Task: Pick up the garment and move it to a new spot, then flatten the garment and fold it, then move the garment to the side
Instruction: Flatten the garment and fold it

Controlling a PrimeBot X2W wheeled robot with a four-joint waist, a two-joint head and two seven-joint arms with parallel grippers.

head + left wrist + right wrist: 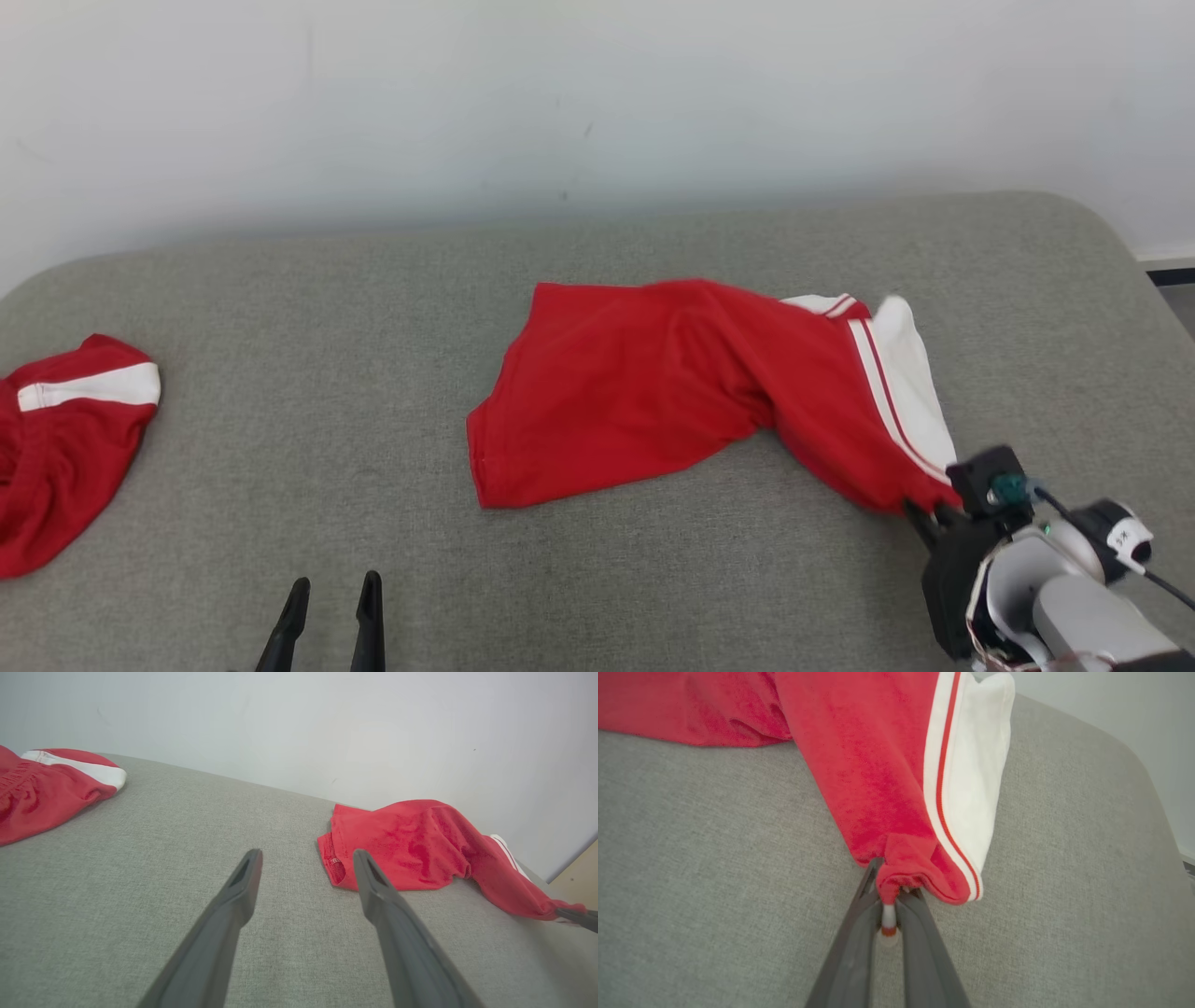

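Observation:
The garment (pixel 653 383) is red with white side stripes and lies rumpled in the middle of the grey cushioned surface (pixel 373 308); its right end is stretched toward the lower right. My right gripper (pixel 920 513) is shut on that corner of the garment (pixel 896 812), pinching the red hem between its fingers (pixel 859 933). My left gripper (pixel 331 607) stands open at the lower left, well left of the garment (pixel 411 849), with nothing between its fingers (pixel 233 905). The right gripper's tip (pixel 579 917) appears at the left wrist view's right edge.
A second red and white garment (pixel 65 439) lies bunched at the surface's left edge, also seen as the red heap (pixel 42 788) in the left wrist view. A pale wall (pixel 597 103) runs behind the surface. The surface's rounded right corner (pixel 1111 243) is at the back, well away from the right arm.

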